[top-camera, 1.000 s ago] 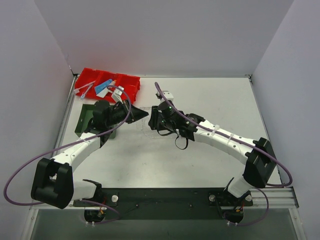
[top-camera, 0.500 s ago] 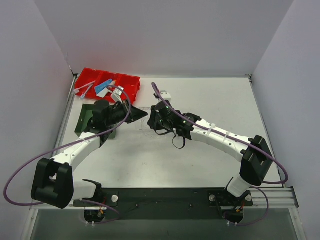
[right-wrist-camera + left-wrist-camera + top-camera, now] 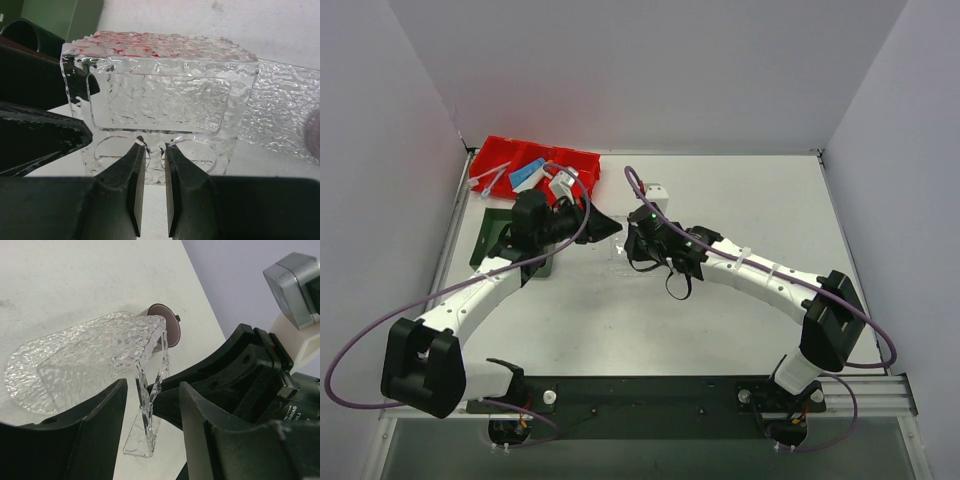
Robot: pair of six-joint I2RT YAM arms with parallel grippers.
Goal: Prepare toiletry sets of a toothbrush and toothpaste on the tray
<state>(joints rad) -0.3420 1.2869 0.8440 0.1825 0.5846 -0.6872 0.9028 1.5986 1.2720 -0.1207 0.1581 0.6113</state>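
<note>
As the top view is taken from above and behind the bases, the white table (image 3: 750, 200) is recorded as the largest surface; the left arm (image 3: 480, 290) and the right arm (image 3: 770, 275) are both reached inward, so that their ends are brought near each other at the middle of the far half.

The red bin (image 3: 585, 163) is set at the far left corner; the dark green tray (image 3: 483, 243) is laid just in front of it and is partly covered by the left arm.

The tray (image 3: 85, 347), clear and bumpy, is located on the table between the two grippers, apart from the red bin; its broad part is spread toward the table, while a thin clear edge is stood upright at the end nearest the fingers; its exact tilt cannot be told.

The right gripper (image 3: 155, 150) is clenched on the tray's rim, the clear edge being pinched between fingers drawn nearly together; the left gripper (image 3: 150, 397) is released, its fingers spread, with the upright edge placed in the gap and no contact made out.

A blue toothpaste (image 3: 527, 178) is seen inside the red bin; the pale toothbrushes (image 3: 485, 181) are lodged at that bin's left end.
</note>
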